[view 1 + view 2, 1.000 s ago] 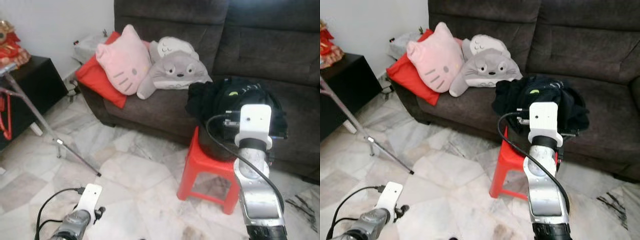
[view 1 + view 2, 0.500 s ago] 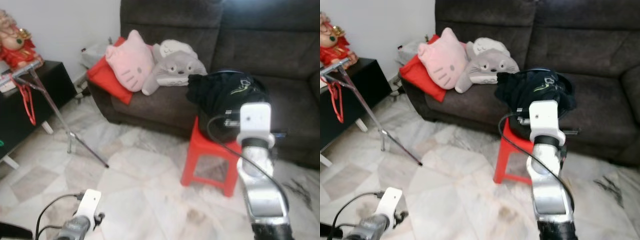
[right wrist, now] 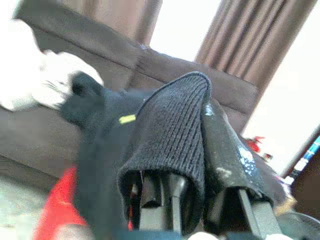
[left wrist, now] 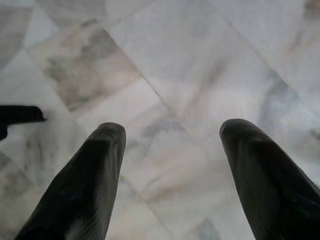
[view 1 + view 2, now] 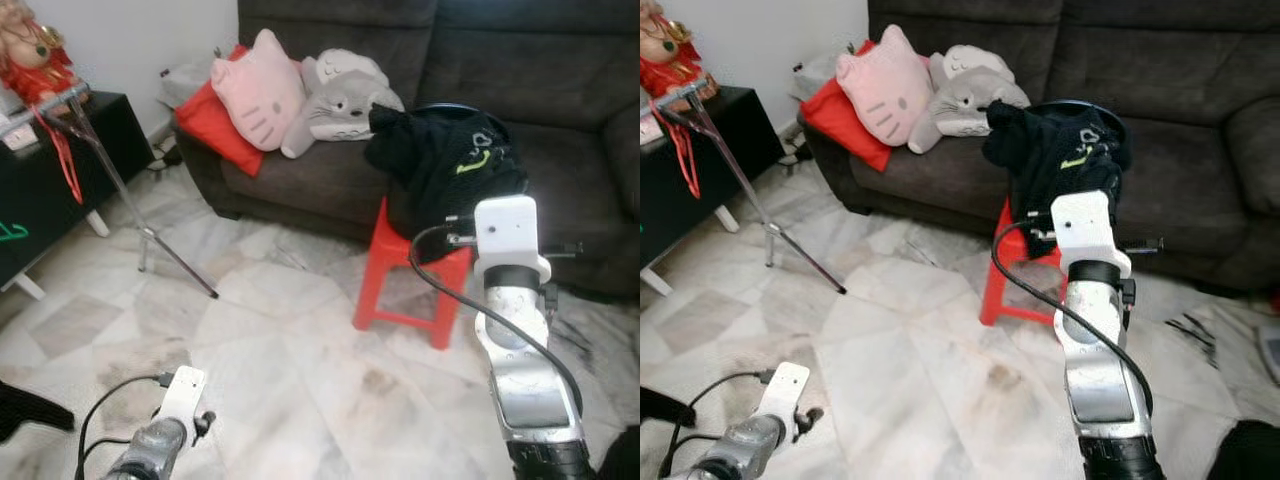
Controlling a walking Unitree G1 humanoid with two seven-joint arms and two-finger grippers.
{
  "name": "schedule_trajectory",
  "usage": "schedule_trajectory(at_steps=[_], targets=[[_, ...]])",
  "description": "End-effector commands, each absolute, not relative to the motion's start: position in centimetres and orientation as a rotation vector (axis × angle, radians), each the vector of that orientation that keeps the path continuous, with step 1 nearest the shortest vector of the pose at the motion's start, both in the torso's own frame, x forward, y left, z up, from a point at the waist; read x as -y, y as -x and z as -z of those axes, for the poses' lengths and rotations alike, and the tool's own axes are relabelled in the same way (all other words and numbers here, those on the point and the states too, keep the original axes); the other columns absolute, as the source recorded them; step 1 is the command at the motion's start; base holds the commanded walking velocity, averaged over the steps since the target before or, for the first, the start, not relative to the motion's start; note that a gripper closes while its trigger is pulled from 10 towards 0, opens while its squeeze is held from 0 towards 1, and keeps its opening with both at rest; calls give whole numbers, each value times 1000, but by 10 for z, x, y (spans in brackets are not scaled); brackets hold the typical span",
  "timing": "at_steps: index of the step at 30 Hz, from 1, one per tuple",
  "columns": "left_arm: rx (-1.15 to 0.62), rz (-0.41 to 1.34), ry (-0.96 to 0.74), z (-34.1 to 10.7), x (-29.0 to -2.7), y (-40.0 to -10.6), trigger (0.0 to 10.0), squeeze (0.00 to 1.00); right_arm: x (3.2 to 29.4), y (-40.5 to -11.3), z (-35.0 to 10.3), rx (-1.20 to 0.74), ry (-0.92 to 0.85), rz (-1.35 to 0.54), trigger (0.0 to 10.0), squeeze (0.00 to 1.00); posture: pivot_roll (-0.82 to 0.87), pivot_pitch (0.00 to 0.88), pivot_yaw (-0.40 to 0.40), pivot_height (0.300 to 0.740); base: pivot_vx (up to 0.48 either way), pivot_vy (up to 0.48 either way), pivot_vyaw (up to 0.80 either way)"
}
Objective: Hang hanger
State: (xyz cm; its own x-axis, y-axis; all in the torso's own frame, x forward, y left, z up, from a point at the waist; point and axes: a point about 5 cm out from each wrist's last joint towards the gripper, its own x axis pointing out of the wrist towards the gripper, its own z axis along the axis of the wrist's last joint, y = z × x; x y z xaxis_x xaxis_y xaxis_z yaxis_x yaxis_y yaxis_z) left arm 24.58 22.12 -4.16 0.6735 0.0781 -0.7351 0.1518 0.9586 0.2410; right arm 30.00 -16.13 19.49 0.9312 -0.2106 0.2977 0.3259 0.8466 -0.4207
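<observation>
- Marble floor (image 4: 165, 65) lies under the left hand (image 4: 170, 165), which hangs low and idle, spread wide and empty.
- Silver right arm stands raised in front of the red stool (image 5: 400, 290). Its hand (image 3: 200, 165) has black clothes (image 5: 450, 165) draped over it; I cannot tell whether it is clamped on anything.
- Beside that wrist a thin dark bar (image 5: 562, 249) sticks out, part of the gripper itself.
- Since a second ago the whole view has shifted: the robot has moved, and the metal rack (image 5: 95, 150) with its red hanger (image 5: 62, 160) now shows fully to the left.
- That rack stands well apart from the right hand, so a turn and a walk remain.
</observation>
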Motion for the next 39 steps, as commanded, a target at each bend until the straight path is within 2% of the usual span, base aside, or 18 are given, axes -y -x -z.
schedule_trajectory(at_steps=[1, 3, 4, 7, 13, 17, 19, 22, 29, 39], targets=[[-853, 29, -310, 42, -227, -243, 10000, 0, 152, -297, -209, 336, 497, 247, 10000, 0, -144, 0, 75, 740, -285, 0, 0], [-852, 28, -312, 42, -227, -243, 10000, 0, 149, -297, -209, 343, 498, 224, 10000, 0, -146, 0, 76, 740, -142, 0, 0], [-852, 27, -315, 42, -228, -243, 10000, 0, 134, -297, -211, 377, 484, 99, 10000, 0, -147, 0, 77, 740, 0, 0, 0], [-852, 28, -318, 42, -228, -244, 10000, 0, 115, -295, -211, 405, 465, -45, 10000, 0, -149, 0, 78, 740, 0, 0, 0], [-850, 28, -319, 41, -227, -244, 10000, 0, 96, -293, -200, 355, 445, -212, 10000, 0, -146, 9, 78, 740, 0, 0, 0], [-848, 24, -315, 41, -227, -245, 10000, 0, 94, -294, -188, 305, 455, -261, 10000, 0, -141, 13, 77, 740, 0, 0, 0], [-848, 22, -313, 41, -227, -245, 10000, 0, 99, -296, -185, 283, 446, -234, 10000, 0, -139, 15, 75, 740, 0, 0, 0], [-849, 21, -310, 41, -226, -245, 10000, 0, 132, -308, -170, 163, 352, -58, 10000, 0, -137, 21, 79, 740, 0, 0, 0], [-854, 21, -297, 41, -226, -245, 10000, 0, 178, -311, -137, -21, 304, 125, 10000, 0, -108, 26, 77, 740, 0, 0, 0], [-864, 18, -288, 43, -226, -244, 10000, 0, 198, -307, -136, -21, 271, 253, 10000, 0, -100, 29, 69, 740, 0, 0, 0]])
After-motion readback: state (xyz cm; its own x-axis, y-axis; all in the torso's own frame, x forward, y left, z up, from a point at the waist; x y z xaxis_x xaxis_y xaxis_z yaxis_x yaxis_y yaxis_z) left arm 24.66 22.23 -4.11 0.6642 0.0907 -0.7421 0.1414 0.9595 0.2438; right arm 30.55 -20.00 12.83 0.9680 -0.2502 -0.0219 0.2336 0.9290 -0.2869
